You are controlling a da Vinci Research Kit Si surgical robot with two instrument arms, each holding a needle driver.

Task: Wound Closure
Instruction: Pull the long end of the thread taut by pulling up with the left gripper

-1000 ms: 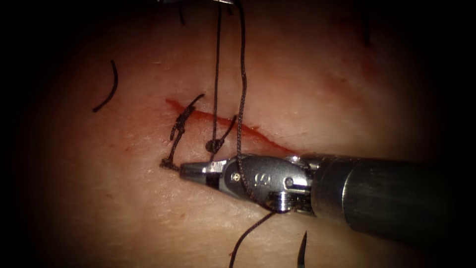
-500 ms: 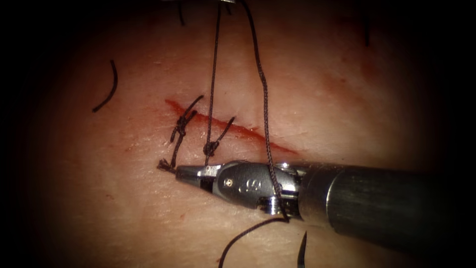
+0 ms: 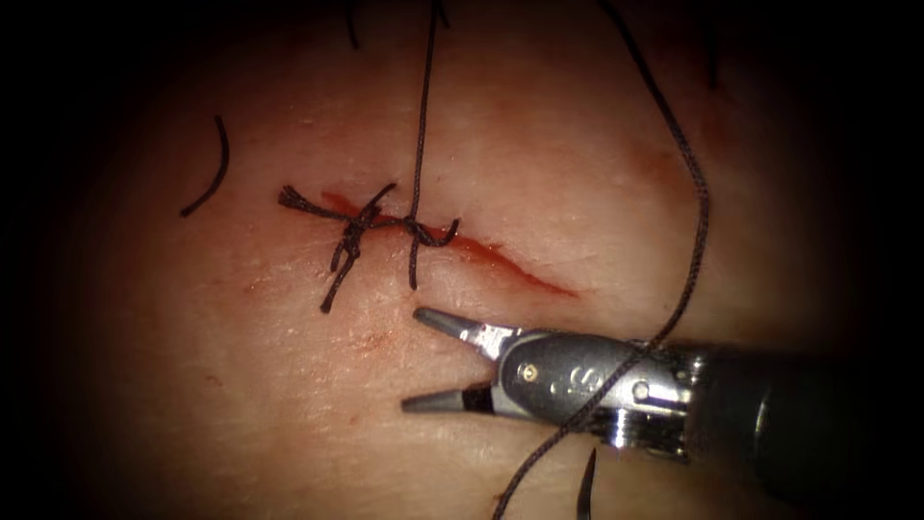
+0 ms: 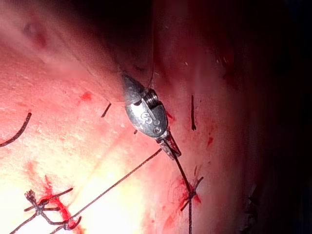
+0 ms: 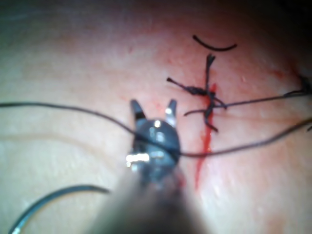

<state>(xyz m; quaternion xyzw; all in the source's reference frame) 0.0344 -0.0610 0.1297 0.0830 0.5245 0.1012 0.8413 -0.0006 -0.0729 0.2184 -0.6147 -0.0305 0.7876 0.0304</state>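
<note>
- Your right tool (image 3: pixel 409 360) has let go of the short thread end: its jaws, clamped a second ago, now stand apart with nothing between them.
- It has backed off, down and to the right.
- The freed thread end (image 3: pixel 292 199) has sprung up across the cut (image 3: pixel 500 258), to its left side.
- The knot (image 3: pixel 421 231) now sits on the cut.
- The long thread (image 3: pixel 695 221) has swung right.
</note>
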